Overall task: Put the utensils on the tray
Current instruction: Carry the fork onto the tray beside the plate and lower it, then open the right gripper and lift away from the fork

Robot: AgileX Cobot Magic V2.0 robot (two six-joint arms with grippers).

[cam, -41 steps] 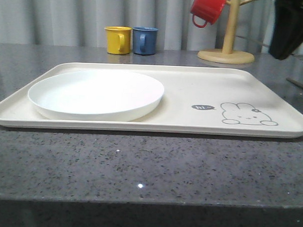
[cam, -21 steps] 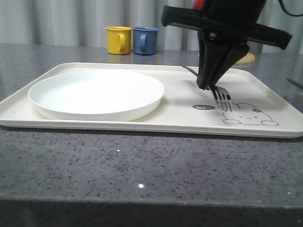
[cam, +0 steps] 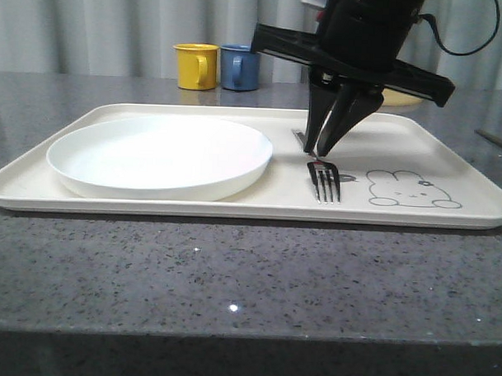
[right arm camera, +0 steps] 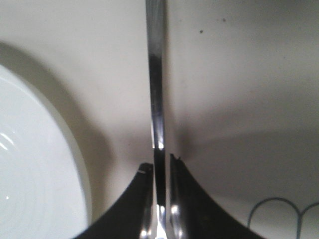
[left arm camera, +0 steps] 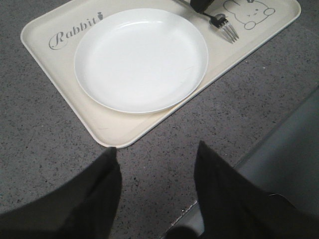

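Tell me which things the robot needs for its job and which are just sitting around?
Needed: fork, cream rabbit tray, right gripper with its jaws slightly open around the fork.
Just sitting around: white plate, yellow mug, blue mug, left gripper.

My right gripper (cam: 320, 151): pointed down, fingers slightly apart around the fork (cam: 324, 179) handle. My left gripper (left arm camera: 157, 154): fingers spread, holding nothing.

one fork (cam: 324, 179), one tray (cam: 450, 145), one plate (cam: 160, 156), two mugs (cam: 195, 66)
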